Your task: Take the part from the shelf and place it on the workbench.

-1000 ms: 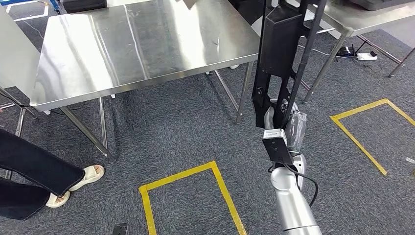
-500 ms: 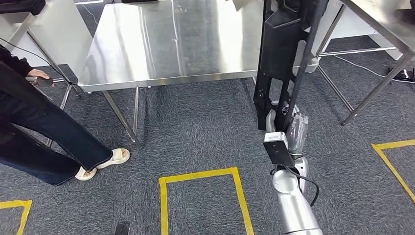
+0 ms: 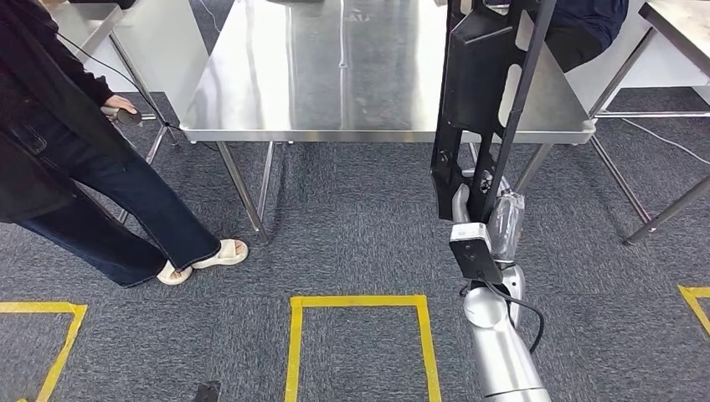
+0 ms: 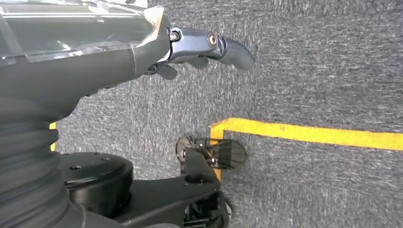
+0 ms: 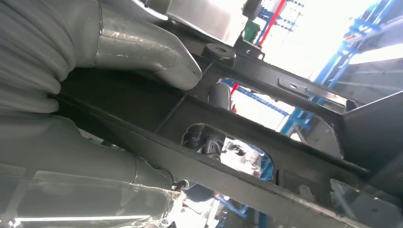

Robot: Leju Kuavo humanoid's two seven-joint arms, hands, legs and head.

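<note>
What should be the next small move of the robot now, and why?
Probably step forward toward the steel workbench. The right robot hand grips the black part upright, and grey carpet lies between the robot and the workbench edge, so it seems too far to set down.

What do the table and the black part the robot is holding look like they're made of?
The table looks like stainless steel: its brushed silver top throws bright streaky reflections. The black part, gripped by the right hand, looks like painted or coated metal, judging by its matte finish, thin flat bars and cut-out holes, though hard plastic can't be ruled out.
</note>
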